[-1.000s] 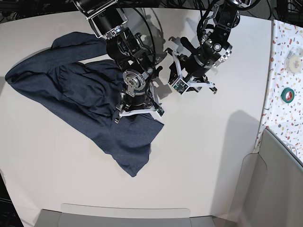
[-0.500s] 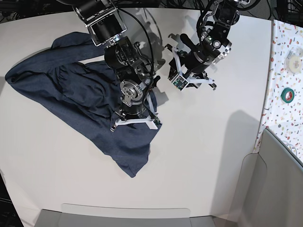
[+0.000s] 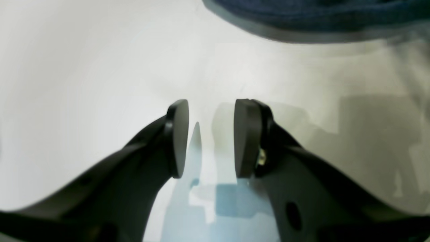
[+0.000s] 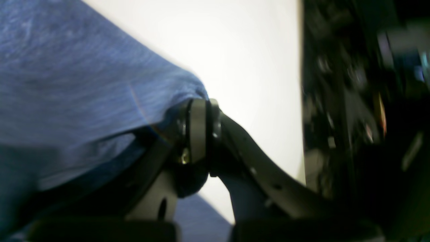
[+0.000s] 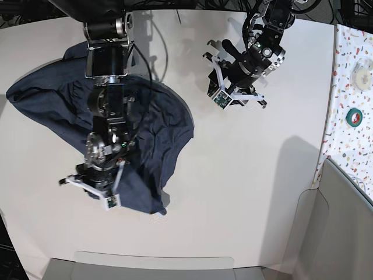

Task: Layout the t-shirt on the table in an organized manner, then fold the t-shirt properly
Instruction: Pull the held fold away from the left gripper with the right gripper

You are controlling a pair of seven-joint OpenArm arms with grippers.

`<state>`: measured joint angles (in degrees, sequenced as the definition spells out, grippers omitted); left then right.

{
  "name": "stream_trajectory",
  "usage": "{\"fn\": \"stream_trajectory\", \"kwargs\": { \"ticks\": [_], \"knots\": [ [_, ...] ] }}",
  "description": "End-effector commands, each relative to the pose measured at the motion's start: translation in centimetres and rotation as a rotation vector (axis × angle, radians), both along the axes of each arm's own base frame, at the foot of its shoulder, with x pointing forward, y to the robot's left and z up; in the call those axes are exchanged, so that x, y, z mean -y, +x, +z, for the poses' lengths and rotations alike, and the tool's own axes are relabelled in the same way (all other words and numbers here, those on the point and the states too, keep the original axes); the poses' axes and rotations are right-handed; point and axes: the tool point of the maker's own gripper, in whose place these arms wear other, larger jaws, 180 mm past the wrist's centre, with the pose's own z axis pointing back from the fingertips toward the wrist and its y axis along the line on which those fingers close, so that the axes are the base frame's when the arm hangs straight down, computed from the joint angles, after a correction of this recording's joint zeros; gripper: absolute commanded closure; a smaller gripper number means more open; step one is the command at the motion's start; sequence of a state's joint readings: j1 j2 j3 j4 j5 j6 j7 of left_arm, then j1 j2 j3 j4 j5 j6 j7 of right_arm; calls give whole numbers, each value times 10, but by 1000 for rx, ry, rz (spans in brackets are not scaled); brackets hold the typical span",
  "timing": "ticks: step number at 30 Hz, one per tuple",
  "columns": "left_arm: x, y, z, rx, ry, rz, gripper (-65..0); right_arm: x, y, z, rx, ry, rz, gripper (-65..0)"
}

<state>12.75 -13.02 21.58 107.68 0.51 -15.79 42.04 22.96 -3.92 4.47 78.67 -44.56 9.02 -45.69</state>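
Table [image 5: 245, 192] matte white, t-shirt [image 5: 157, 125] crumpled.

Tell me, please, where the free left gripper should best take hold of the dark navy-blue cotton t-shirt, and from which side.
Probably the rounded outer edge of the dark navy-blue cotton t-shirt that faces the left gripper. It lies flat on the white table, nearest to that open gripper, so come from the bare table side, low, and pinch the edge. The right gripper already pinches fabric at the opposite end.
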Motion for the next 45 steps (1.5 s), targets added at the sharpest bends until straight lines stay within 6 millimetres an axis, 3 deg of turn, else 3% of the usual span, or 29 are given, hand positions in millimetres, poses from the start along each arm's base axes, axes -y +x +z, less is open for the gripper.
{"fn": "stream_trajectory", "kwargs": {
  "ticks": [1, 4, 10, 12, 17, 20, 23, 26, 28, 30, 31, 34, 37, 40, 43, 45],
  "knots": [
    [2, 5, 12, 40, -21, 0, -224, 30, 2, 14, 40, -17, -62, 0],
    [3, 5, 13, 45, -22, 0, -224, 84, -6, 4, 45, 2, -159, 0],
    [4, -1, 10, 30, -24, -5, -224, 182, -47, -25, 21, 55, -341, 0],
    [5, -4, 8, 21, -24, -7, -224, 209, -60, -26, 21, 73, -394, -40],
    [6, -5, 8, 21, -25, -9, -224, 238, -74, -13, 69, 90, -447, -240],
    [7, -4, 13, 32, -26, -11, -224, 244, -86, 11, 108, 41, -466, -294],
    [6, -8, 19, 41, -33, -6, -224, 235, -100, 50, 202, 17, -482, -295],
    [12, -9, 29, 65, -46, -22, -195, 193, -103, 74, 273, 58, -383, -292],
    [22, -14, 29, 45, -47, -48, -98, 143, -92, 71, 216, 96, -243, -216],
    [32, -17, 23, -6, -16, -77, -1, 105, -86, 62, 159, 119, -160, -59],
    [43, -9, 31, 2, -11, -98, 0, 87, -84, 54, 127, 128, -126, 0],
    [77, 5, 50, 5, 7, -175, -6, 49, -78, 38, 62, 139, -44, 0],
    [108, 14, 70, 24, -22, -230, -5, 44, -77, 29, 52, 141, -21, 0],
    [132, 23, 83, 19, -32, -272, -5, 61, -68, 30, 51, 127, -41, 0],
    [153, 21, 76, -32, -65, -284, -6, 89, -58, 28, 39, 138, -97, 0],
    [158, 17, 59, -82, -62, -293, -6, 101, -43, 29, 37, 140, -104, 0]
  ]
}}
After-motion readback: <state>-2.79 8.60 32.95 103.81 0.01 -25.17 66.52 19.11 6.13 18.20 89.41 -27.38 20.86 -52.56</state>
